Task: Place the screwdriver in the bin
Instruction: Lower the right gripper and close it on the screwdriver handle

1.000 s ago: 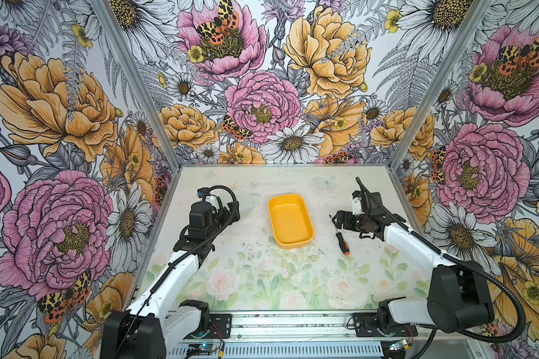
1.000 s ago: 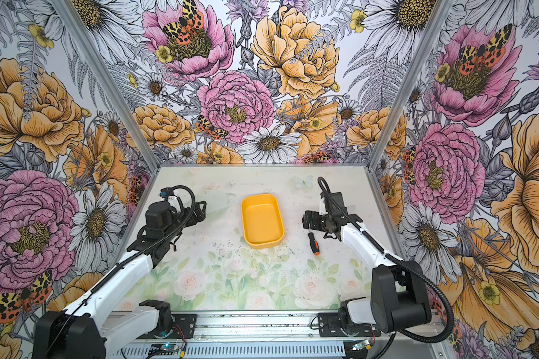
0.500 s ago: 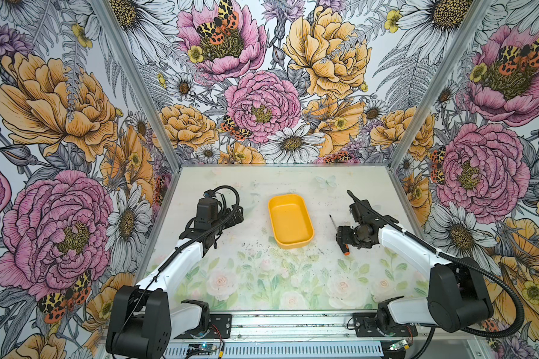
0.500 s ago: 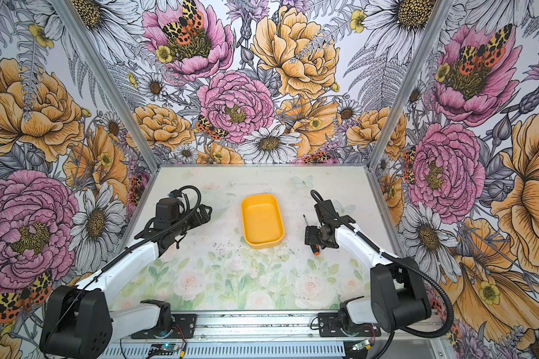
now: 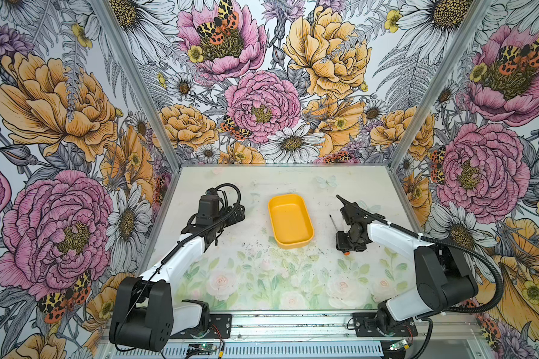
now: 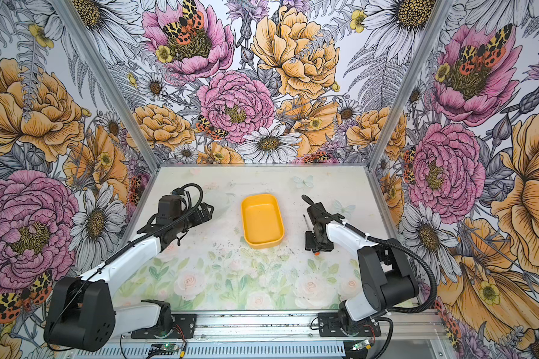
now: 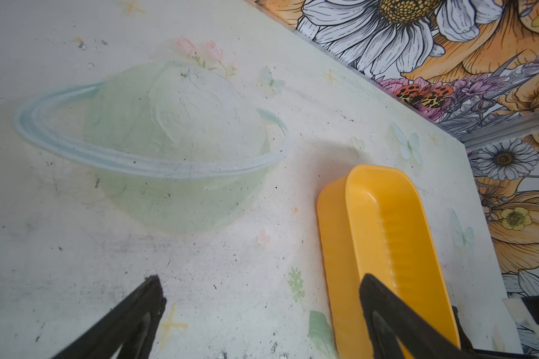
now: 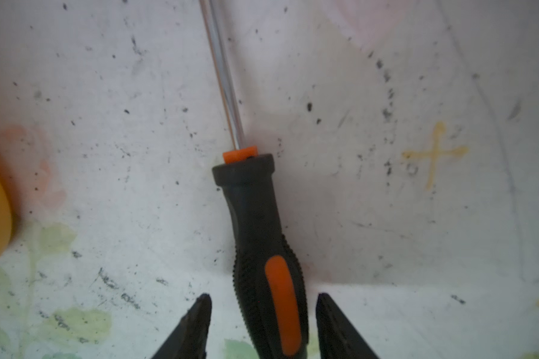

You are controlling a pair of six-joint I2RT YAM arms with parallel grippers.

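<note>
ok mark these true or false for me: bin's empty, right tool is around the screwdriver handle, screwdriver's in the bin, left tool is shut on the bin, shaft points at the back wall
1. The bin is empty. True.
2. The right tool has its fingers on either side of the screwdriver handle. True; a gap shows on both sides.
3. The screwdriver is in the bin. False: it lies on the table beside the bin, on the right arm's side.
4. The left tool is shut on the bin. False: its fingers stand wide apart and it holds nothing.
5. The screwdriver's shaft points toward the back wall. True.
</note>
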